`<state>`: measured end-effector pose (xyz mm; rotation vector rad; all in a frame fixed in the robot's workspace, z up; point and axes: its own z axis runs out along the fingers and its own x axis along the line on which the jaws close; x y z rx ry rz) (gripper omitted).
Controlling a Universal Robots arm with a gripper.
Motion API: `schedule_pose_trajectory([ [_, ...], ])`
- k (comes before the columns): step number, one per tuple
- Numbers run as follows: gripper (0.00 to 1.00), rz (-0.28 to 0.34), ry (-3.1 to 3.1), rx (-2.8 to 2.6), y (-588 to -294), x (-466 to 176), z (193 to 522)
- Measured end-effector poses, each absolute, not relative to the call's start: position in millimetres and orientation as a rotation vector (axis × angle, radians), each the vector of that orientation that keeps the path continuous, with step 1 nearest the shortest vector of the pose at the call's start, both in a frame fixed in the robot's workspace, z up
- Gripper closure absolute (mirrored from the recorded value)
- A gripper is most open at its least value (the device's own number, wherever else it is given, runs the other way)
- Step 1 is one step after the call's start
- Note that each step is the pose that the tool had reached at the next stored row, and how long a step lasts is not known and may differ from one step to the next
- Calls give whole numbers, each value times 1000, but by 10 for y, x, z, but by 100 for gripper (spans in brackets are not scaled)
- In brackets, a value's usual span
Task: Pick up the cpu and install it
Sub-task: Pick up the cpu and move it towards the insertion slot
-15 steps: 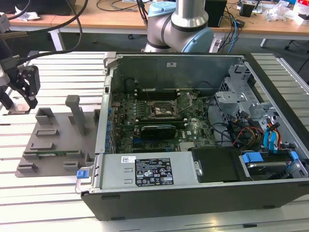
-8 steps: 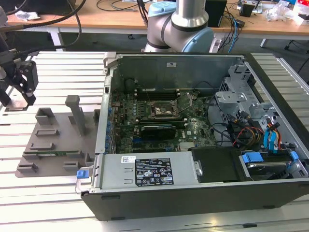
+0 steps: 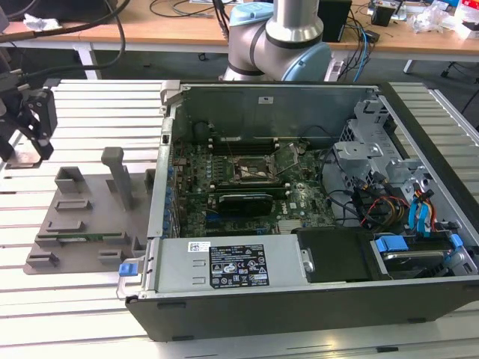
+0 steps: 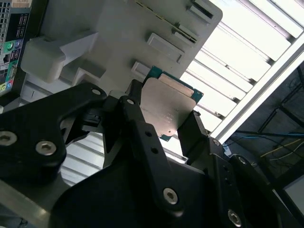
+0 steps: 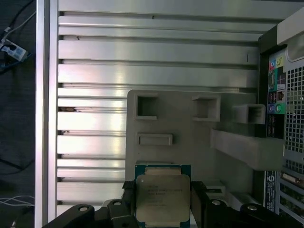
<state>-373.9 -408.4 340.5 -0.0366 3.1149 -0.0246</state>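
Note:
The cpu is a small flat square chip with a silver-grey metal top and a green rim. My gripper is shut on it, one black finger on each side edge. In the second wrist view the cpu hangs between the same fingers, lifted above the grey fixture plate. In the exterior view my gripper hovers at the far left, above the slatted table and beside the fixture plate. The motherboard socket lies open inside the computer case, well off to the exterior view's right.
The fixture plate carries raised blocks and recessed pockets. A tall grey post stands on it near the case wall. The case holds a power supply, cables and drive cages. The arm's base stands behind the case.

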Motion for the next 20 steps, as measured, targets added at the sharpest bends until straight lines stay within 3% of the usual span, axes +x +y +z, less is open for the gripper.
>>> schedule_pose_trajectory([
  [20,45,-25,3115,-37,-4084,-3739,3724],
])
